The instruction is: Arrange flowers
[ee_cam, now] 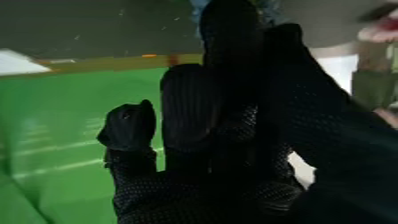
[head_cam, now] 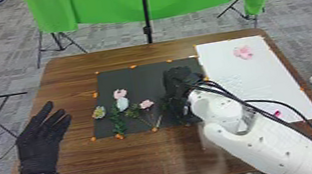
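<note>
In the head view, my left hand point(head_cam: 39, 144) is held open at the table's left side. My right hand point(head_cam: 180, 80) is low over the right part of the black sheet point(head_cam: 124, 80), with green leaves point(head_cam: 176, 107) beside it. On that sheet lie a yellowish flower point(head_cam: 99, 112), a pink flower point(head_cam: 119, 93) above a pale one point(head_cam: 123, 104), and another pink flower point(head_cam: 146, 104) with stems. In the right wrist view, thumb and finger of my right hand point(ee_cam: 235, 95) close together at a blue flower point(ee_cam: 269, 9), which they partly hide.
A white sheet point(head_cam: 263, 75) on the right bears a pink flower point(head_cam: 243, 52), pale blue flowers point(head_cam: 229, 82) and a small magenta piece point(head_cam: 276, 113). Orange tape marks both sheets' edges. A green cloth point(head_cam: 103, 4) hangs on a stand behind the brown table point(head_cam: 70, 78).
</note>
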You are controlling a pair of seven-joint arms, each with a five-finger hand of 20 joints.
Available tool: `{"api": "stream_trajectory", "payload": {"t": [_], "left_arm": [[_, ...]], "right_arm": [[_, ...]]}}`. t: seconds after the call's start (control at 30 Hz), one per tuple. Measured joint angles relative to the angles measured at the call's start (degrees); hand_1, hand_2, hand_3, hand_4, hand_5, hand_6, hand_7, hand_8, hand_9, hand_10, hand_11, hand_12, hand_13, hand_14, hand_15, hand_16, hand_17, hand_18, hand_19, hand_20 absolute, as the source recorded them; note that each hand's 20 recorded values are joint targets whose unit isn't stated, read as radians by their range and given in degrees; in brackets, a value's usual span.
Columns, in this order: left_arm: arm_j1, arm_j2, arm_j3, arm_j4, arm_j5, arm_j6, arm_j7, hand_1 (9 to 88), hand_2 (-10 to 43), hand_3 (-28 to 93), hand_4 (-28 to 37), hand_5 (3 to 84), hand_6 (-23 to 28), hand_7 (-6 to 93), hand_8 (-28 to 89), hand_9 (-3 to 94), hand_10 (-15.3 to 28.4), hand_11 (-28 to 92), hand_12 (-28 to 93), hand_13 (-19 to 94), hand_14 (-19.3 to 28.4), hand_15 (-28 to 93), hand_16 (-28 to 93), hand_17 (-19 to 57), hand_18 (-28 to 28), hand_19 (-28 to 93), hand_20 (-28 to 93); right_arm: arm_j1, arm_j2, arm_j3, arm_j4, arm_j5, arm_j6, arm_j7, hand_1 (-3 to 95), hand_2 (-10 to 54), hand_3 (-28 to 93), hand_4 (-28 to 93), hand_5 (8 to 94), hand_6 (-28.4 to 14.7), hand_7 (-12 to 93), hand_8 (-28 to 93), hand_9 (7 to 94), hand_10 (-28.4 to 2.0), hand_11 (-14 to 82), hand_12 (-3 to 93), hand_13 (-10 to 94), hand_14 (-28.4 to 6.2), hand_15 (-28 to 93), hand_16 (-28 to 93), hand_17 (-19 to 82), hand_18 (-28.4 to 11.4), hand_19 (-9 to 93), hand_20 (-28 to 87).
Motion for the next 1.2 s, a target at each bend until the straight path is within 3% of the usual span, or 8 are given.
{"api": "stream_trajectory", "payload": {"t": [0.07, 0.4, 0.57, 0.7, 0.8, 0.9, 1.2], "left_arm": [[0.01, -0.01, 0.00, 0.00, 0.03, 0.00, -0.11, 25.3, 9.1, 76, -20.5, 41.1, 11.1, 13.1, -9, 38.8, 21.0, 30, 13, 27, 26.1, 56, -8, -7.8, 23.2, 50, 25], [0.13, 0.60, 0.26, 0.00, -0.15, 0.02, 0.06, 25.3, 9.0, 77, -20.2, 41.3, 11.2, 13.2, -9, 38.7, 21.0, 30, 13, 27, 26.3, 56, -8, -7.9, 23.2, 50, 25], [0.16, 0.90, 0.50, 0.00, -0.37, 0.03, 0.32, 25.3, 9.0, 77, -20.2, 41.2, 11.1, 13.2, -9, 38.8, 21.0, 30, 13, 27, 26.2, 56, -8, -7.9, 23.2, 50, 25], [0.10, 0.89, 0.52, 0.01, -0.28, -0.01, 0.27, 25.3, 9.0, 77, -20.3, 41.3, 11.1, 13.2, -9, 38.8, 21.0, 30, 13, 27, 26.2, 56, -8, -7.9, 23.2, 50, 25], [0.03, 1.12, 1.04, 0.01, -0.52, 0.05, 0.73, 25.2, 9.0, 77, -20.2, 41.3, 11.2, 13.2, -9, 38.7, 21.0, 30, 13, 27, 26.2, 56, -8, -7.9, 23.1, 50, 25], [-0.02, 1.91, 1.59, 0.03, -0.96, 0.13, 1.29, 25.2, 9.0, 77, -20.2, 41.3, 11.2, 13.2, -9, 38.7, 21.0, 30, 13, 27, 26.2, 56, -8, -7.9, 23.1, 50, 25], [-0.82, 2.64, 2.41, 0.35, -1.74, 0.16, 1.90, 25.2, 9.0, 76, -20.3, 41.2, 11.1, 13.1, -9, 38.6, 21.0, 30, 13, 27, 26.2, 56, -8, -7.9, 23.2, 50, 25]], "right_arm": [[-0.22, -0.07, 0.07, -0.42, -3.17, -0.84, -0.31, 38.1, -9.5, 76, -28, 67.2, 2.6, 13, -12, 79.3, -10.0, 40.3, 18.7, 68, -8.3, 84, 15, 27, -23.5, 93, 60], [-1.00, -0.09, 1.40, -2.88, -3.80, -2.96, 0.23, 34.7, -9.5, 74, -28, 64.7, 1.4, 12, -12, 76.1, -11.1, 49.1, 19.5, 67, -9.0, 89, 15, 28, -24.2, 93, 63], [-1.88, 0.83, 2.98, -4.67, -2.84, -1.85, 0.41, 32.0, -9.5, 75, -28, 60.0, -0.3, 11, -11, 69.9, -14.6, 34.9, 15.1, 61, -11.7, 85, 13, 27, -24.1, 93, 61], [-1.01, 3.17, 2.90, -4.29, 0.33, 4.23, 4.05, 30.6, -9.5, 77, -28, 53.4, -1.3, 11, -11, 60.3, -18.0, 22.2, 13.4, 54, -13.9, 78, 9, 25, -23.3, 93, 57], [2.14, 5.86, 2.03, -1.66, 5.35, 7.04, 9.17, 29.8, -9.5, 78, -28, 49.7, -1.4, 11, -11, 54.7, -19.1, 18.5, 13.0, 50, -14.5, 75, 7, 23, -23.1, 93, 56], [7.12, 8.70, 0.55, 3.65, 10.07, 6.42, 13.07, 29.0, -9.5, 79, -28, 46.9, -1.3, 11, -11, 49.7, -20.4, 16.0, 12.8, 46, -15.8, 74, 6, 21, -22.2, 93, 54], [19.53, 12.41, -1.51, 19.42, 17.49, -3.48, 16.57, 29.5, -9.5, 81, -28, 42.8, 0.5, 12, -11, 43.9, -21.0, 12.8, 13.0, 40, -17.5, 70, 4, 17, -22.0, 90, 52]]}}
